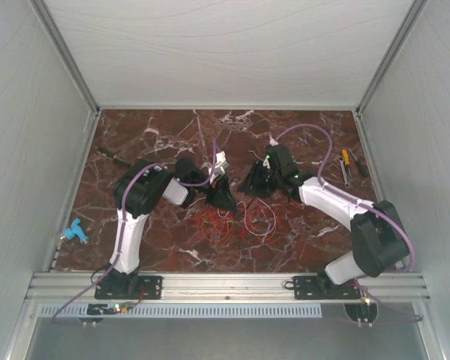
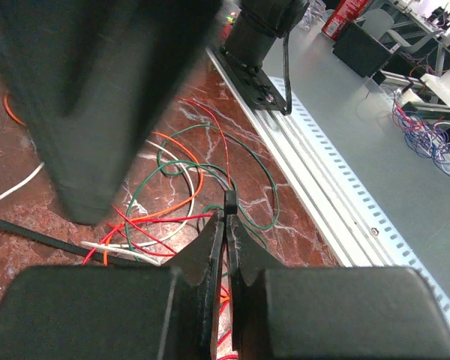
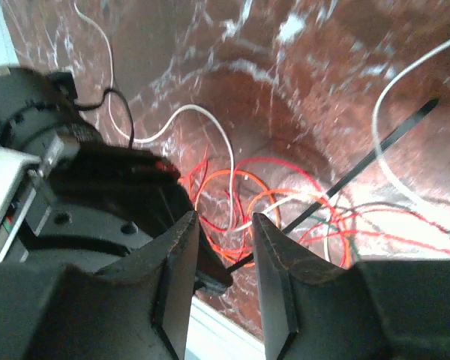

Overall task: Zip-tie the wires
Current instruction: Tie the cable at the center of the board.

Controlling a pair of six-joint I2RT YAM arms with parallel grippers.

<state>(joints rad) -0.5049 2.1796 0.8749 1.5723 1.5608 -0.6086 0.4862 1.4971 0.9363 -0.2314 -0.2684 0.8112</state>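
The wires (image 1: 223,222) lie in loose red, orange, white and green loops on the marble table between both arms; they also show in the wrist views as wires (image 2: 172,187) and wires (image 3: 285,195). My left gripper (image 1: 225,198) (image 2: 226,217) is shut on one end of the black zip tie (image 2: 229,200), just above the loops. The strap of the zip tie (image 3: 375,146) runs slanting away over the wires. My right gripper (image 1: 251,186) (image 3: 225,229) stands open close to the left fingertips, its jaws still short of the held end, nothing gripped.
A yellow-handled screwdriver (image 1: 346,159) and other tools lie at the right edge. A blue object (image 1: 73,232) sits at the near left and a dark tool (image 1: 114,157) at the far left. The metal rail (image 2: 322,187) borders the table's near side.
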